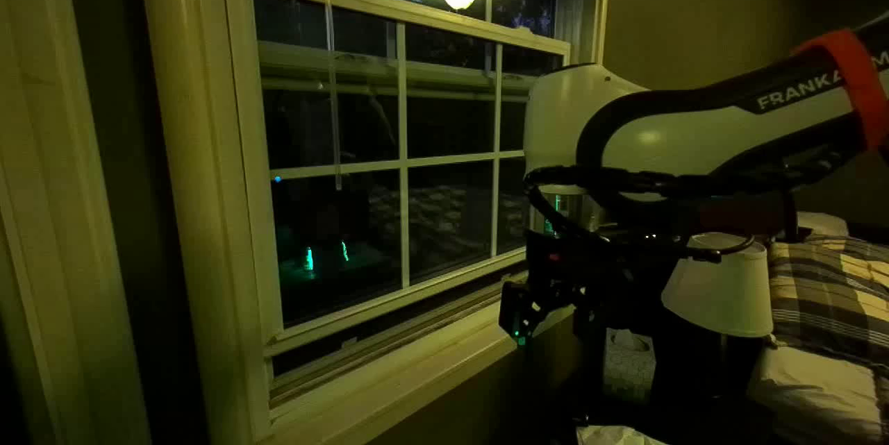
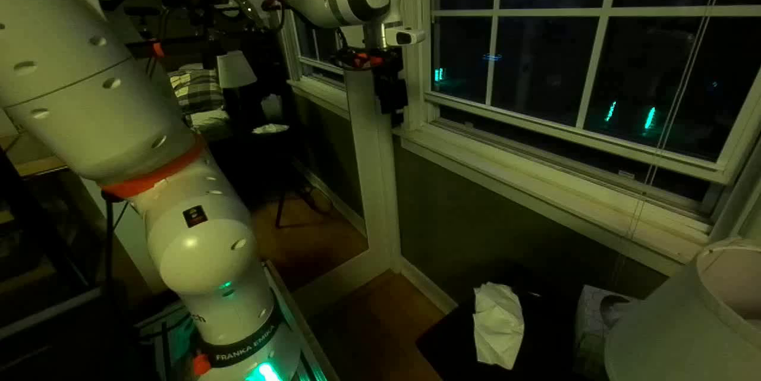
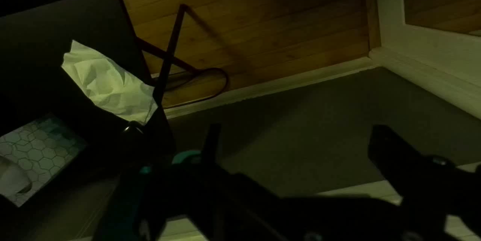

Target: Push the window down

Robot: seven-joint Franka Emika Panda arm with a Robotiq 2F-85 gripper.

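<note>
The window is a large cream sash with thin bars and dark glass; it also shows in an exterior view. Its lower sash is raised a little, with a narrow dark gap between its bottom rail and the sill. My gripper points down by one end of the window, at about sill height. It also shows near that end's side trim in an exterior view. In the wrist view the gripper is open, with nothing between its fingers. There the sash is out of view, and contact with it cannot be told.
The window sill juts out below the sash. Blind cords hang before the glass. A lamp, a tissue box and a crumpled white tissue are on a dark table. A mirror's pale frame stands by the wall.
</note>
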